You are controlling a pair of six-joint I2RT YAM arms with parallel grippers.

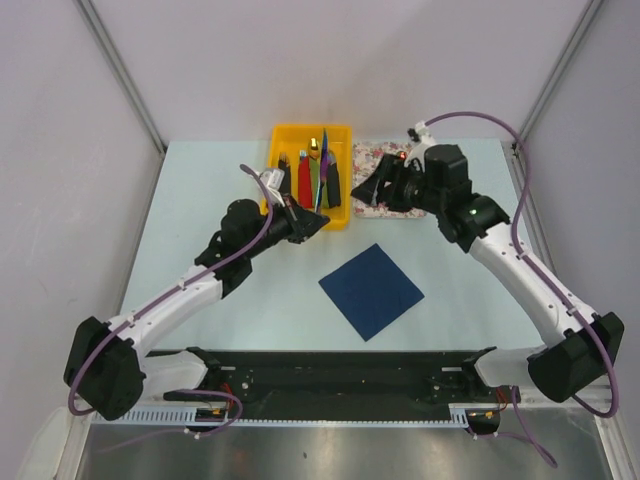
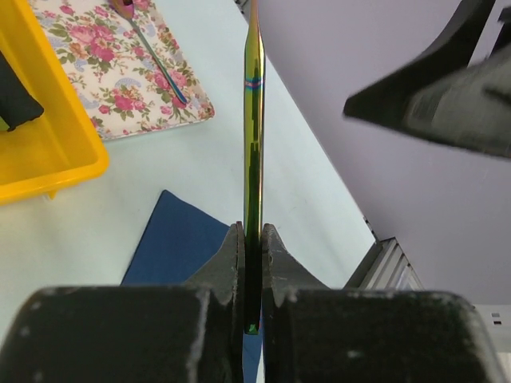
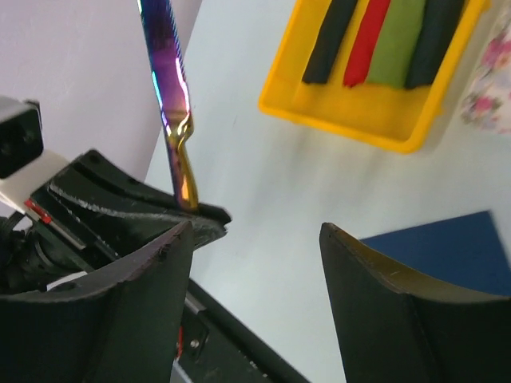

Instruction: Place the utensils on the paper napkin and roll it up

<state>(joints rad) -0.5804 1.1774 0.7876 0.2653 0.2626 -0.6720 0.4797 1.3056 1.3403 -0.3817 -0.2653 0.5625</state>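
My left gripper (image 2: 253, 231) is shut on a slim iridescent utensil (image 2: 253, 120), a knife seen edge-on, which stands up out of the jaws beside the yellow tray (image 1: 312, 135). The right wrist view shows the same knife (image 3: 172, 96) rising from the left gripper. A second utensil, the spoon (image 2: 152, 48), lies on the floral mat (image 2: 104, 72). The navy paper napkin (image 1: 371, 290) lies flat mid-table with nothing on it. My right gripper (image 1: 372, 190) hovers over the floral mat's near edge, its jaws (image 3: 255, 231) open and holding nothing.
The yellow tray (image 3: 375, 120) at the back holds black, red and green rolled bundles (image 3: 391, 40). The floral mat (image 1: 385, 170) lies right of the tray. A black rail (image 1: 340, 375) runs along the near edge between the arm bases.
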